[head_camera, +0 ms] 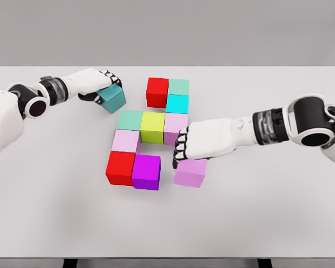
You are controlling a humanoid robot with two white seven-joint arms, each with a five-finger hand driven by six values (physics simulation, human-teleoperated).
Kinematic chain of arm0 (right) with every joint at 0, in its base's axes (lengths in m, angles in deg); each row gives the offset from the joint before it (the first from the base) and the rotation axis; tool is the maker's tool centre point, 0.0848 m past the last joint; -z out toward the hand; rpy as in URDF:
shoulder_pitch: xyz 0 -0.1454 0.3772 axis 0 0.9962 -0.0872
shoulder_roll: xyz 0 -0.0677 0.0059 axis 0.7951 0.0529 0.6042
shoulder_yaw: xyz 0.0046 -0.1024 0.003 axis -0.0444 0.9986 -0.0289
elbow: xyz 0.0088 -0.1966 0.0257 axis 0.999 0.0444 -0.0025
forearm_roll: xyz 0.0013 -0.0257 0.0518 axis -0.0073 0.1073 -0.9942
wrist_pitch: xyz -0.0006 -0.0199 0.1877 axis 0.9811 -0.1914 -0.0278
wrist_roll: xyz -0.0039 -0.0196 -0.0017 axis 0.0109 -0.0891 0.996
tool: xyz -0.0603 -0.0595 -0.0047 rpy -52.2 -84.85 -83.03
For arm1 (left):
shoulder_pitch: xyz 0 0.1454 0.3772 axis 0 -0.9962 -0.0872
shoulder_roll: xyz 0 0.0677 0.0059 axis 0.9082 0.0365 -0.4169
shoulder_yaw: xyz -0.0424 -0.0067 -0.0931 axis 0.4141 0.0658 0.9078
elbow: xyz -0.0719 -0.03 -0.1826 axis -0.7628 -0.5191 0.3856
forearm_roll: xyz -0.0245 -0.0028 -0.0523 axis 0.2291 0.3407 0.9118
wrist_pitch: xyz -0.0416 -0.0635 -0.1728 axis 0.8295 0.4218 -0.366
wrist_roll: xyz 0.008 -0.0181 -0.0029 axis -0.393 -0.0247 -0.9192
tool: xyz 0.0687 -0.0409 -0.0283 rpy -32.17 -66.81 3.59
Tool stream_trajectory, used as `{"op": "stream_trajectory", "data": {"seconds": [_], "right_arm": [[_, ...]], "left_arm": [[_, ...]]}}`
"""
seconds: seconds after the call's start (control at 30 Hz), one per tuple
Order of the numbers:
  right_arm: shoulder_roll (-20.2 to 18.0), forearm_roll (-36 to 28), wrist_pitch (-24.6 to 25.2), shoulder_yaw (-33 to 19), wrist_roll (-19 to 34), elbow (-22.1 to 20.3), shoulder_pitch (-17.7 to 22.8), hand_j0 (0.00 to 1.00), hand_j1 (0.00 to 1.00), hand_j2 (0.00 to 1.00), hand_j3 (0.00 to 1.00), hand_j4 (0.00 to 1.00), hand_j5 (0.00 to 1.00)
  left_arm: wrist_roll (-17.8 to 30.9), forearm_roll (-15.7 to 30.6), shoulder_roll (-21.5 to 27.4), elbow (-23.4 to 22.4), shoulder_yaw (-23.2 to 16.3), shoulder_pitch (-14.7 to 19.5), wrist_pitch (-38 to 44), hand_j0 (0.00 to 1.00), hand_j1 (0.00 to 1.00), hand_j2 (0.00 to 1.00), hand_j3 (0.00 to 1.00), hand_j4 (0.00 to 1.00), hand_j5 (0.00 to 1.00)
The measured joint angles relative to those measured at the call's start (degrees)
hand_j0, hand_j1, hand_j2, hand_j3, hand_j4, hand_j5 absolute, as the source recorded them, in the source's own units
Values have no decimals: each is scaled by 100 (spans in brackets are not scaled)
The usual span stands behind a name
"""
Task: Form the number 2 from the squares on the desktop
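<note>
We see no writing on any cube. Our left hand [97,84] grips a teal cube [112,99] left of the red cube [157,92]. Our right hand [191,148] grips a pink cube [190,172] just right of the purple cube [146,172] on the desk [257,212].

Matt, smooth, seemingly plastic cubes [152,127] on a matt pale-grey tabletop [257,212].

Left of the right hand [192,146], a narrow gap (bare white tabletop [257,212]) separates its pink cube [190,172] from the purple cube [146,172]; toward the near edge lies open room.
</note>
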Motion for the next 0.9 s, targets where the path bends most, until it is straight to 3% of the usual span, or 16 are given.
{"op": "stream_trajectory", "data": {"seconds": [0.2, 0.33, 0.43, 0.47, 0.5, 0.7, 0.9], "right_arm": [[170, -23, 0, 204, 0, -4, -88, 69, 69, 69, 69, 69, 69], [197, -30, -1, 234, 0, -4, -97, 69, 69, 69, 69, 69, 69], [197, -33, -1, 236, 1, 0, -114, 80, 80, 80, 80, 80, 80], [193, -34, -1, 237, 0, 0, -114, 98, 98, 98, 98, 98, 98], [189, -32, 0, 237, 0, 0, -114, 100, 100, 100, 100, 100, 100], [161, -29, 0, 213, 0, 3, -132, 100, 100, 100, 100, 100, 100], [-173, -279, 1, -53, 0, 11, -141, 100, 100, 100, 100, 100, 100]], "left_arm": [[693, 331, -256, 46, 1, 246, 548, 26, 26, 26, 26, 26, 26], [880, 582, -344, 92, -2, 255, 1151, 27, 27, 27, 27, 27, 27], [923, 859, -401, 229, -19, 264, 1713, 27, 27, 27, 27, 27, 27], [930, 925, -426, 261, -23, 264, 1864, 27, 27, 27, 27, 27, 27], [935, 977, -463, 289, -26, 264, 2024, 27, 27, 27, 27, 27, 27], [1026, 1096, -768, 632, -50, 299, 3222, 28, 28, 28, 28, 28, 28], [1103, 1112, -946, 718, -104, 308, 3653, 29, 29, 29, 29, 29, 29]]}}
